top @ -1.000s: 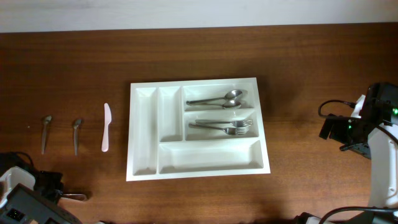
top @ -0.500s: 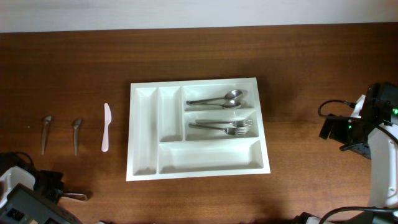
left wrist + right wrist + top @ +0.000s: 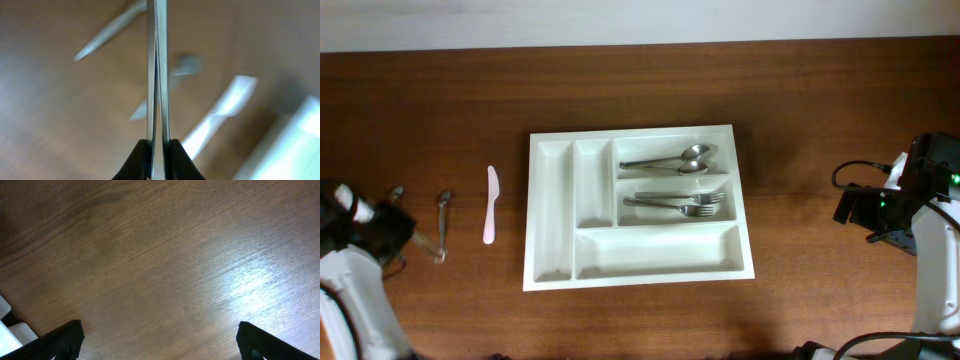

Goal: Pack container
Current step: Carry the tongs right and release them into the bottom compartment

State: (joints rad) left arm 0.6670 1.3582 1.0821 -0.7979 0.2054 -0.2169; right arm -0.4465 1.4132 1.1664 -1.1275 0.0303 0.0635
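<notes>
The white container (image 3: pixel 552 215) lies mid-table with two spoons (image 3: pixel 670 160) in its top wide compartment and forks (image 3: pixel 680 203) in the middle one. The bottom wide compartment and both narrow ones are empty. My left gripper (image 3: pixel 412 240) is at the left, next to two loose spoons (image 3: pixel 443 212). In the left wrist view it (image 3: pixel 157 150) is shut on a thin metal utensil (image 3: pixel 157 75) seen edge-on. A white plastic knife (image 3: pixel 490 218) lies left of the container. My right gripper (image 3: pixel 160 345) is open and empty over bare wood.
The left wrist view is blurred and shows a spoon (image 3: pixel 110 30), the white knife (image 3: pixel 220 115) and the container's edge (image 3: pixel 300 145). The right arm (image 3: pixel 880 205) hovers at the table's right side, well apart from the container.
My left arm has swung from the front left corner up toward the loose spoons, carrying the metal utensil. The right arm has not moved.
</notes>
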